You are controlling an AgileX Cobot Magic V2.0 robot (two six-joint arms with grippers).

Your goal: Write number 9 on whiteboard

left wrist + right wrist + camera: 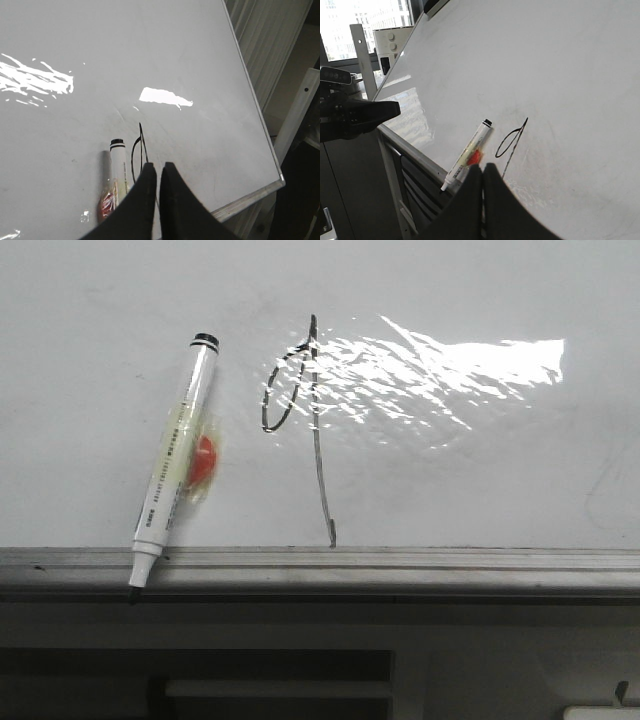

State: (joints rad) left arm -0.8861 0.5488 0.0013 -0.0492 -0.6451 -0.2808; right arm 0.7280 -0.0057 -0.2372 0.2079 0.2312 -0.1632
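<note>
the whiteboard point(100, 320), glossy and glare-streaked, fills the scene; its grey metal edge rail point(400, 565) runs along the near edge. the number 9 point(312, 430) is already drawn in thin black line on the whiteboard: a narrow slanted loop joined to a long stem whose foot ends just at the rail. judged from this, the writing step is complete and the task stands at or near its end.

a white marker point(175, 465) lies on the whiteboard just beside the number 9, on its loop side, apart from the line. its black-ringed end points away from the rail and its dark tip overhangs the rail. a red-orange piece under clear tape is fixed to its barrel.

the left hand point(154, 172) is pressed closed, fingers touching, holding nothing; in its wrist view it hangs above the marker and the number 9. the right hand point(481, 172) is likewise closed and empty, also clear of the marker.

the next move, as a judgement, calls only for keeping both hands off the wet line, lest it smear.

small printed text runs along the marker's barrel; it is too small to read, and no brand can be made out.
</note>
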